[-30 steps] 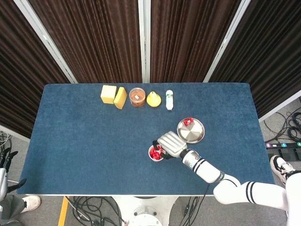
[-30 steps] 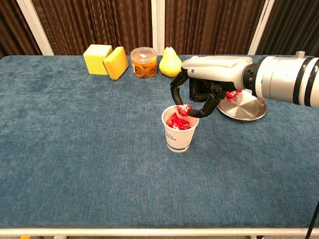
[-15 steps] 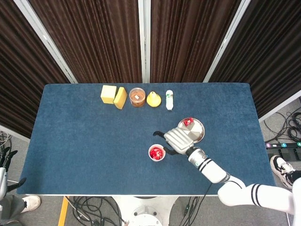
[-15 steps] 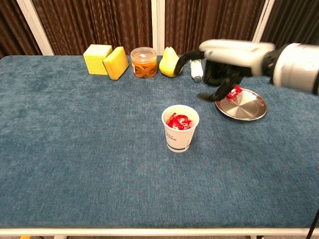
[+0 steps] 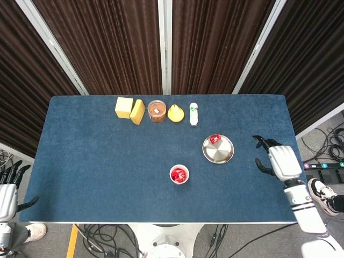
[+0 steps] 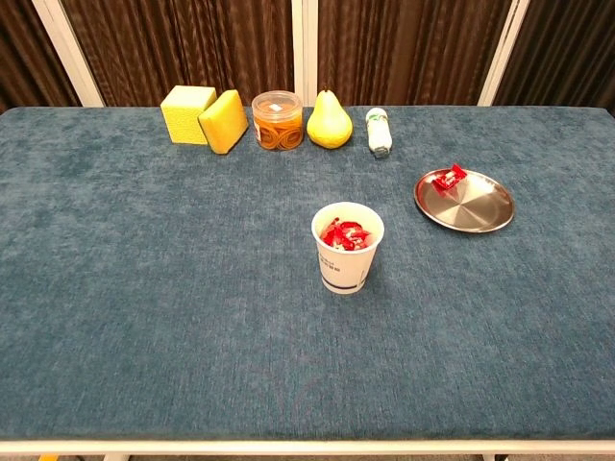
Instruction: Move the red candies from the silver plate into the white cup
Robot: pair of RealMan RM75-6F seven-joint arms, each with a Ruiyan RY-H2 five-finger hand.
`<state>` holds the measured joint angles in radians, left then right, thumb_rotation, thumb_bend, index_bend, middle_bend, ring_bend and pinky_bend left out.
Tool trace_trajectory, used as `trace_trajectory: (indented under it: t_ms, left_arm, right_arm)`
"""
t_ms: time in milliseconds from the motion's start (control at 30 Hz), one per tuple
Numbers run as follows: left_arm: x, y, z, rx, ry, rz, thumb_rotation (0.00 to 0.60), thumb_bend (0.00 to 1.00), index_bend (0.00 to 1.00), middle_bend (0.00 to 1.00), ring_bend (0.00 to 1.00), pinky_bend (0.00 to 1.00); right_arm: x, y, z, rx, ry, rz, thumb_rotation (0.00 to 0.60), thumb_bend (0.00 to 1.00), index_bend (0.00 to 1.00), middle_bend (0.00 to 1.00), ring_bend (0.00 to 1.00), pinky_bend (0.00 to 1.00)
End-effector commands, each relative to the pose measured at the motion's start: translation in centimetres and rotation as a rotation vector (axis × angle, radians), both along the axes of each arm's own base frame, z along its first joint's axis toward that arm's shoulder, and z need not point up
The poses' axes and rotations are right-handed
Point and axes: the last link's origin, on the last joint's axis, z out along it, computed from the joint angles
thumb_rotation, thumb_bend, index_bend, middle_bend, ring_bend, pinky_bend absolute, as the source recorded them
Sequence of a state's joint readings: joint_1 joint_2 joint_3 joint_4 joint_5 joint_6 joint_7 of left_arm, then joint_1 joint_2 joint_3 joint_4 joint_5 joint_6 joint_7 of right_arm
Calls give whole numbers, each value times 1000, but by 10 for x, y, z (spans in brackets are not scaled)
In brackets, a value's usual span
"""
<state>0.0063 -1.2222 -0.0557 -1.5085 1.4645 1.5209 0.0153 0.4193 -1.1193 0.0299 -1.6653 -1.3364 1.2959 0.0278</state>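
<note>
While empty, fingers apart, right robot hand [image 5: 280, 161] | red candy [image 5: 215, 138] on silver plate [image 5: 220, 155] well apart

The left robot hand [image 5: 7, 189] sits at the head view's lower-left corner, its arm cut off by the frame's bottom edge. Neither robot hand appears in the chest view. The right robot hand [image 5: 281, 160] shows its back from above, its fingers plainly visible and spread open. Inside the white cup [image 6: 347, 248], the red candies [image 6: 343, 233] overlap, too tightly packed to tell apart. The label on the small white bottle [image 6: 379, 132] is too small to read. The desk [image 6: 144, 288] runs past the chest view's left and right edges.
</note>
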Motion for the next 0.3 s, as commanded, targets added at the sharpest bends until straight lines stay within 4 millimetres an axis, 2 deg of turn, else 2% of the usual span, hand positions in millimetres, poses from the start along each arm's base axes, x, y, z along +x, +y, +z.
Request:
trace_trajectory:
  t_ms: [33, 200, 300]
  left_arm:
    - [6, 4, -2, -14, -5, -20, 600, 0, 216, 172, 141, 163]
    - [12, 7, -4, -27, -1, -32, 600, 0, 216, 172, 141, 163]
    - [13, 7, -4, -28, 2, -30, 600, 0, 216, 172, 141, 163]
  right_arm:
    - [-28, 50, 24, -26, -3, -42, 600, 346, 11, 27, 0, 6]
    - [-35, 78, 33, -74, -22, -44, 600, 347, 0, 4, 0, 0]
    - [-36, 83, 36, -81, -39, -45, 600, 345, 0, 4, 0, 0]
